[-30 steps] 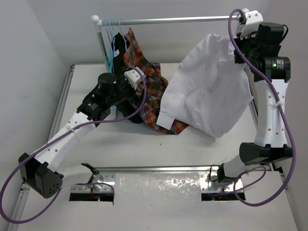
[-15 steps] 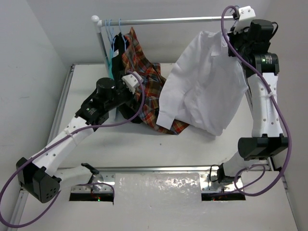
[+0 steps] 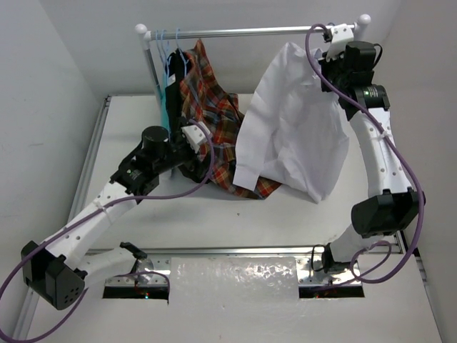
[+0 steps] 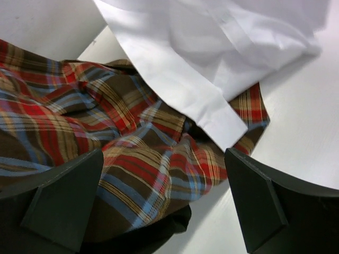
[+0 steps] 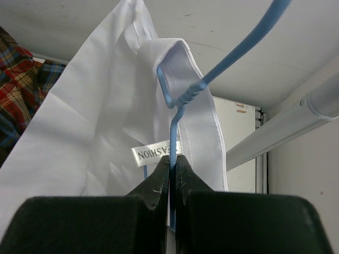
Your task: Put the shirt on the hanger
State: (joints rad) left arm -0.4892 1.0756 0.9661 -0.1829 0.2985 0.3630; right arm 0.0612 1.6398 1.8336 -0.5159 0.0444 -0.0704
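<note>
My right gripper [image 5: 172,161] is clenched on the light-blue wire hanger [image 5: 184,96], just under its twisted neck. The white shirt [image 5: 79,132] hangs on it beside the rail [image 5: 296,119]; its collar label [image 5: 152,154] reads "ASHION", upside down. My left gripper [image 4: 164,153] hangs spread wide and empty in front of the plaid shirt [image 4: 69,116] on the rail [image 4: 307,121].

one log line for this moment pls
right gripper: shut on hanger | shirt: on hanger, held up beside rail, touching plaid shirt | left gripper: open in front of plaid shirt
</note>
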